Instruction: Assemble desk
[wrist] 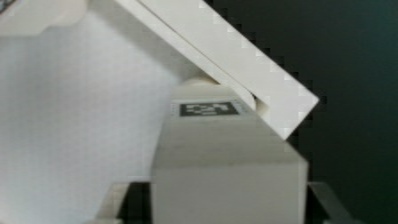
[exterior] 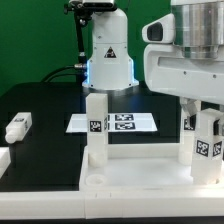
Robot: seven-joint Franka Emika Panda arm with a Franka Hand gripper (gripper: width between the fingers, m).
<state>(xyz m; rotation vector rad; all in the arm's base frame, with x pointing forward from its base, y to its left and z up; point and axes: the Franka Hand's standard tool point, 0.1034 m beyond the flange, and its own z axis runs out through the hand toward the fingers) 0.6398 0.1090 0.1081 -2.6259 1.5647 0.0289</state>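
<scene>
The white desk top lies at the front of the exterior view. One tagged white leg stands upright at its far left corner. A second tagged leg stands upright at the far right corner, under the big white gripper housing. My gripper reaches down over another leg at the near right corner with a finger on each side. In the wrist view the leg fills the space between the fingers, whose dark inner faces sit against its sides. My gripper is shut on it. The desk top lies behind.
A loose white leg lies on the black table at the exterior view's left. The marker board lies flat behind the desk top. The robot base stands at the back, with a green wall behind it.
</scene>
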